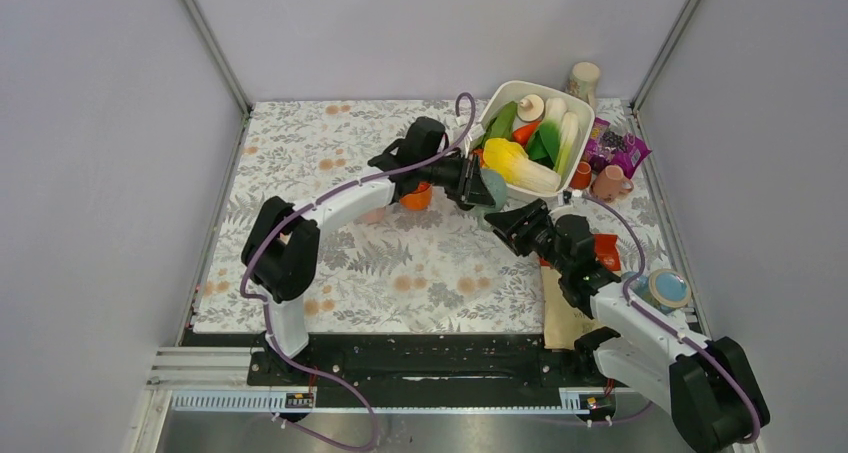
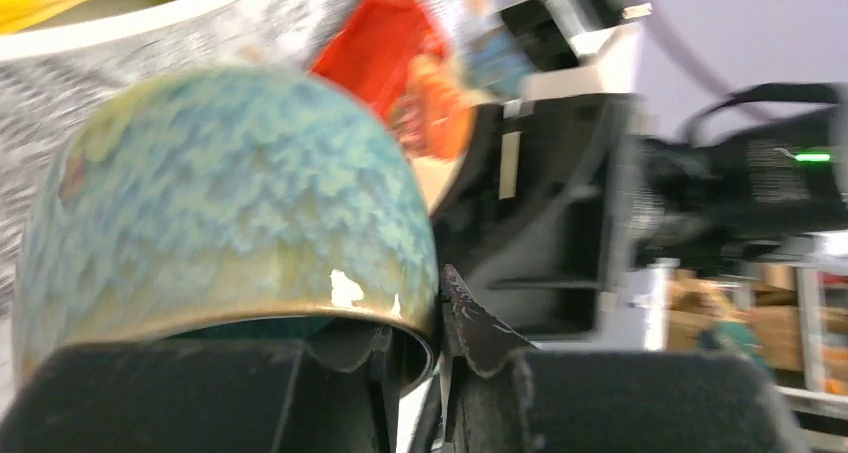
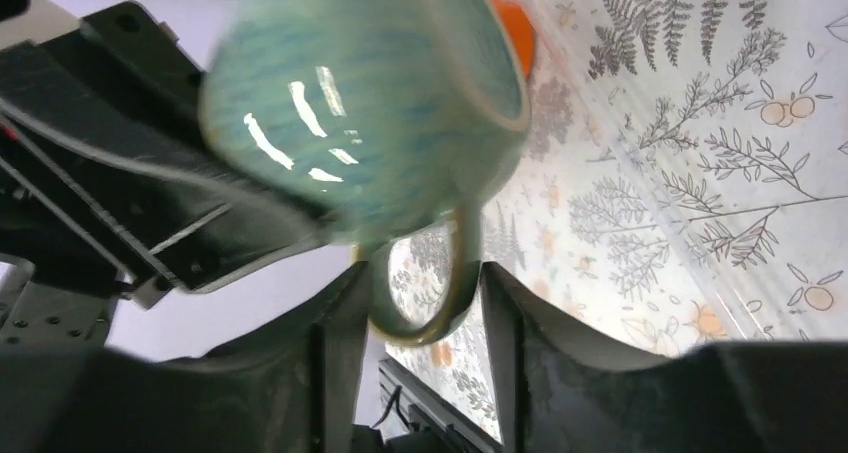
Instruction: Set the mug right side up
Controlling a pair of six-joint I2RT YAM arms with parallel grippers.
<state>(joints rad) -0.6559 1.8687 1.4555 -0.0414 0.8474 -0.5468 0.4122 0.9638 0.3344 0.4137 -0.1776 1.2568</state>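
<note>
black fingers of the left pincer (image 2: 440, 318) are nipped tight on the rim of the blue-green mug (image 2: 230, 203), one finger inside the mouth and one outside against the wall. the mug hangs off the bench (image 1: 330, 263), lying on its side with its mouth turned toward the left pincer and its base away from it; a small white glint shows near the rim.

in the right wrist view the right pincer (image 3: 420, 323) is part-way closed, its two fingers (image 3: 340, 353) standing either side of the mug's handle loop and seeming to touch it on both sides. the handle points down at this pincer from the glossy body above.

from the top camera the mug (image 1: 494, 188) sits in the air toward the far right of the bench, between the left pincer (image 1: 480, 189) on its left and the right pincer (image 1: 506, 219) just near of it. just beyond it on the far side is a white bowl (image 1: 590, 108) filled with toy vegetables. right of the bowl stand a small orange cup (image 1: 582, 175) and a pink mug (image 1: 608, 183), with a purple packet (image 1: 620, 150) beyond them and a cream cup (image 1: 583, 78) at the far edge. an orange object (image 1: 415, 199) lies under the left arm. a red packet (image 1: 607, 249) and a lidded jar lie beside the right arm. the bench wears a cloth printed with ferns and oranges.
</note>
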